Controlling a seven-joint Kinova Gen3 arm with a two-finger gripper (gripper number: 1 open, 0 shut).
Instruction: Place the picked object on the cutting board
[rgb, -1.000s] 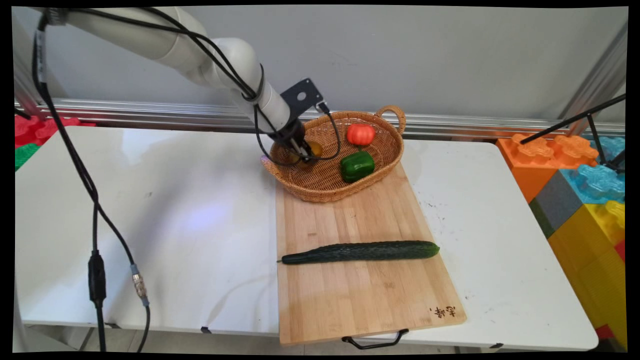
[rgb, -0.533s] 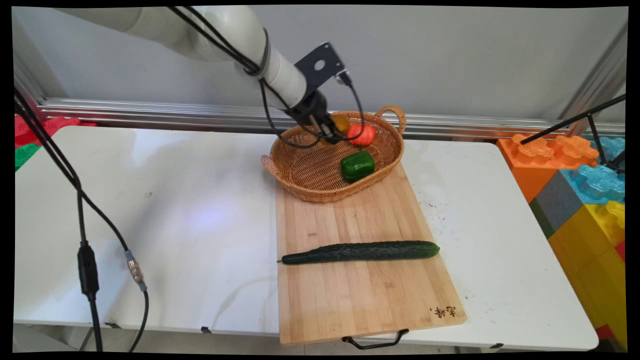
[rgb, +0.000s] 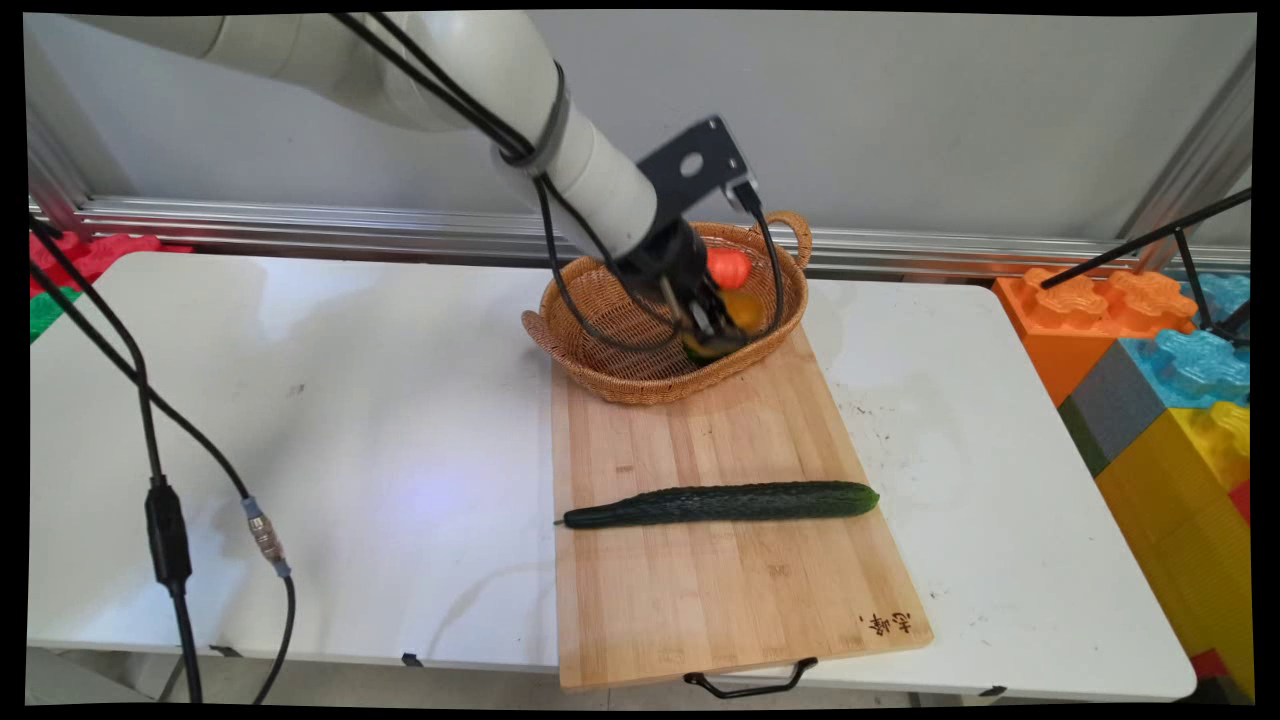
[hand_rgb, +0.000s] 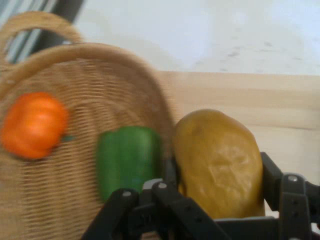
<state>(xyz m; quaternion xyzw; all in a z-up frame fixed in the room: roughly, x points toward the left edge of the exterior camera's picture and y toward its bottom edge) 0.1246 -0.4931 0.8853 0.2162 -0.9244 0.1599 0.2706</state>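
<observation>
Fingers (hand_rgb: 270, 185) of the black gripper (rgb: 722, 328) pinch a yellow-brown potato (hand_rgb: 218, 162), held above the woven wicker basket's (rgb: 600, 360) near rim, over the green bell pepper (hand_rgb: 128, 157) and beside the orange tomato (rgb: 729, 267). A dark cucumber (rgb: 720, 503) lies on the wooden cutting board (rgb: 720, 590) nearby.

Main view overlooks the table; close hand view shares the basket (rgb: 640, 370) (hand_rgb: 75, 210).
</observation>
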